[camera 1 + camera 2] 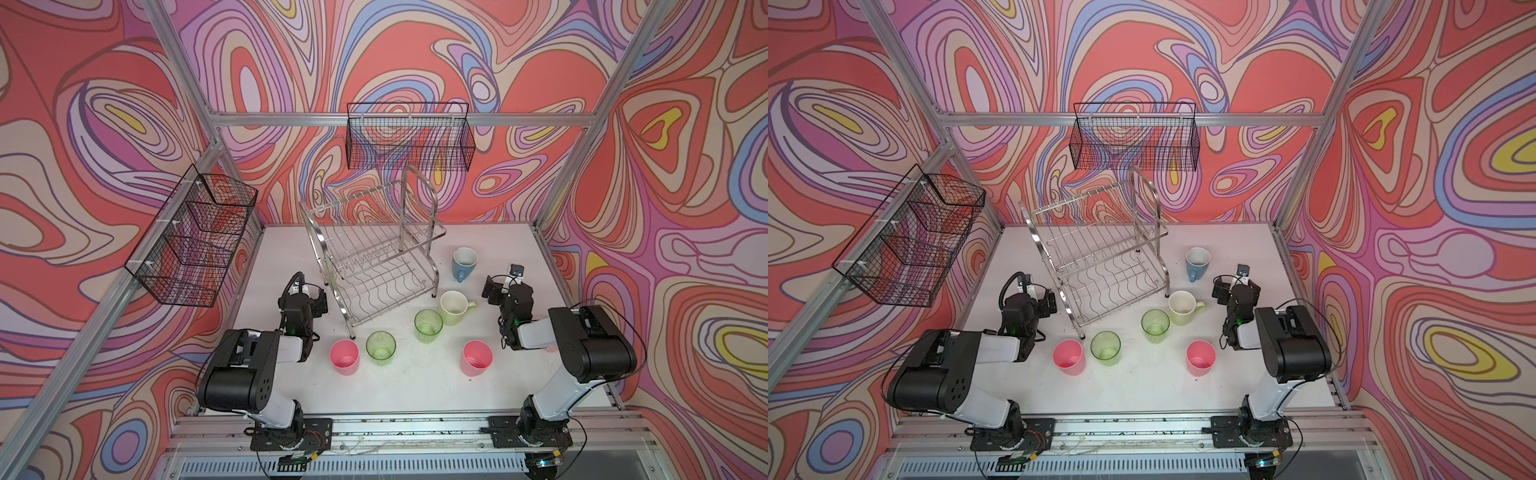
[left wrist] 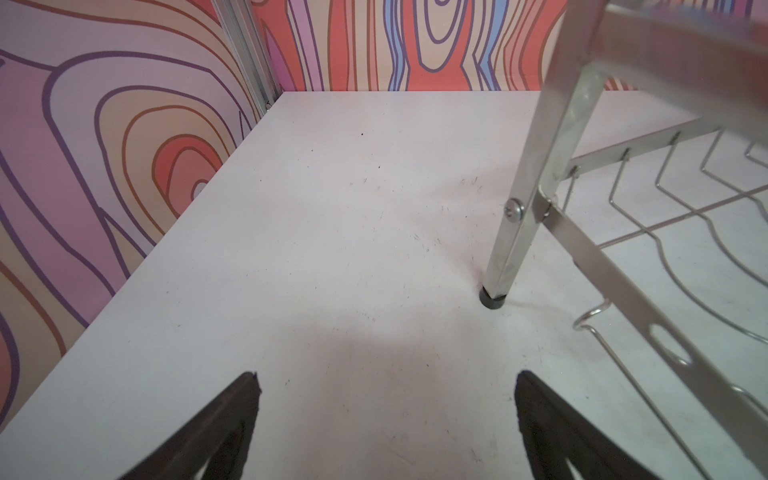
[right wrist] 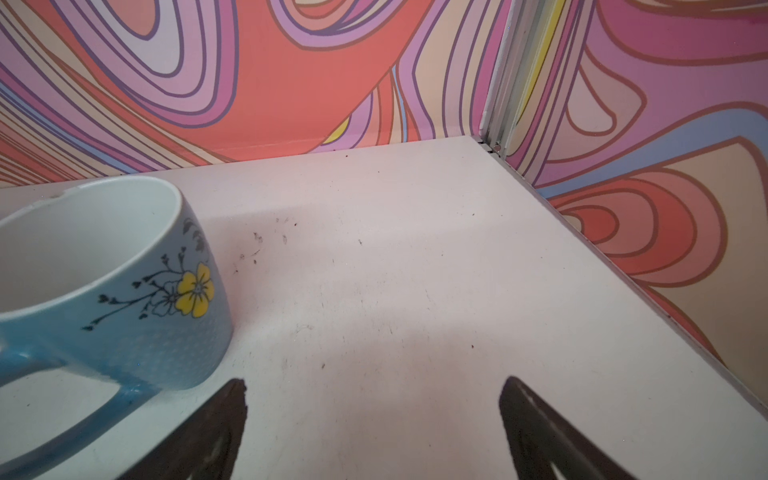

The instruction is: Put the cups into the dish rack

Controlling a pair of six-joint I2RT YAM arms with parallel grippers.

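The silver dish rack point(image 1: 314, 226) stands empty at the back middle of the white table. In front of it and to its right, upright in both top views, are a blue mug point(image 1: 464, 262), a pale-green mug point(image 1: 455, 307), two clear green cups point(image 1: 428, 326) point(image 1: 380, 348) and two pink tumblers point(image 1: 344, 356) point(image 1: 477, 358). My left gripper point(image 2: 386, 376) is open and empty over bare table, beside a rack leg point(image 2: 523, 216). My right gripper point(image 3: 374, 380) is also open and empty, just right of the blue mug point(image 3: 124, 299) and apart from it.
A black mesh basket point(image 1: 195, 237) hangs on the left wall and another point(image 1: 409, 137) on the back rail above the rack. Aluminium frame posts stand at the table's back corners. Both arm bases sit on the front rail.
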